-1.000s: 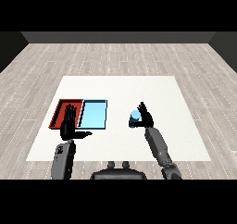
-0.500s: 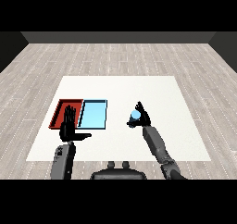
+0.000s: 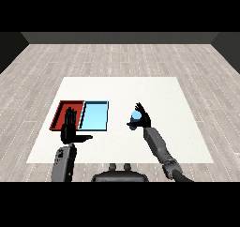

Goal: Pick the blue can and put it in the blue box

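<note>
Blue can [image 3: 136, 116], half hidden, sits clasped by the right robot hand [image 3: 143, 119].

Bare white table [image 3: 119, 97] lay between the right hand [image 3: 142, 118], curled around the blue can [image 3: 135, 117], and the light blue tray [image 3: 94, 116]. The left hand [image 3: 71, 130] overlapped the red tray [image 3: 63, 109] beside it.

Right hand [image 3: 142, 118] with blue can [image 3: 135, 117] shifted slightly left.

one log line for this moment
right hand: shut on can, right of blue tray | left hand: open, by red tray | can not in tray
</note>
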Controlling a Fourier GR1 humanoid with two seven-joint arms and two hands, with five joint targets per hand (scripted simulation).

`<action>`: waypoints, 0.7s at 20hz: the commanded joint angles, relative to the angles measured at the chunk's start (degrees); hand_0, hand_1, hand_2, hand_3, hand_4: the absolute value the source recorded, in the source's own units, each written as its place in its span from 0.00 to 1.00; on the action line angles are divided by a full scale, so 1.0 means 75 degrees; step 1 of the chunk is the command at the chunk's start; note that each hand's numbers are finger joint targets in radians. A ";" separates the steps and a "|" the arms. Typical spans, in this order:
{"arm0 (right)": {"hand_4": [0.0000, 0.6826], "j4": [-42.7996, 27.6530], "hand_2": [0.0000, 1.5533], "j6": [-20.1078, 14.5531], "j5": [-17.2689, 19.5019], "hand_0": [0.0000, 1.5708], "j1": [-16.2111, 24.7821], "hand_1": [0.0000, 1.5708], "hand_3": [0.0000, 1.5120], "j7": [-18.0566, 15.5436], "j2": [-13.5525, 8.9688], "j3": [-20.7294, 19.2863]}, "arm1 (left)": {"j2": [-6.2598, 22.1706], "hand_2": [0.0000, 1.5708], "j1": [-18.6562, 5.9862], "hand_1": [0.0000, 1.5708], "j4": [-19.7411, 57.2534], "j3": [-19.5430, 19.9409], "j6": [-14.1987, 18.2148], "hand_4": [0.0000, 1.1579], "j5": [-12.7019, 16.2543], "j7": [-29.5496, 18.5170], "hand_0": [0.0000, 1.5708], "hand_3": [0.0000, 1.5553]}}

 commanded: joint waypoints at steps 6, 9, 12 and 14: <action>0.99 0.0793 0.95 -0.1546 0.0027 1.00 -0.0810 1.00 0.95 0.0328 0.0080 0.0660 | -0.0315 0.00 0.0537 0.00 -0.0384 -0.0394 -0.0079 0.00 -0.0053 -0.0187 0.00 0.00; 1.00 0.0676 0.96 -0.1126 0.0446 0.99 -0.0318 0.99 0.95 0.0038 0.0079 0.0462 | 0.0132 0.00 -0.0130 0.00 0.0088 0.0140 -0.0245 0.00 0.0247 0.0037 0.00 0.00; 0.98 -0.0621 0.95 -0.1579 0.0611 0.99 -0.0246 0.99 0.94 0.0908 0.0063 0.0471 | 0.0009 0.00 -0.0372 0.00 0.0384 -0.0028 -0.0090 0.00 -0.0013 -0.0041 0.00 0.00; 0.97 -0.1038 0.94 -0.1386 0.0716 0.97 0.0108 0.97 0.94 0.0675 0.0010 0.0565 | -0.0305 0.00 0.0241 0.00 -0.0548 -0.0536 0.0206 0.00 -0.0278 0.0352 0.00 0.00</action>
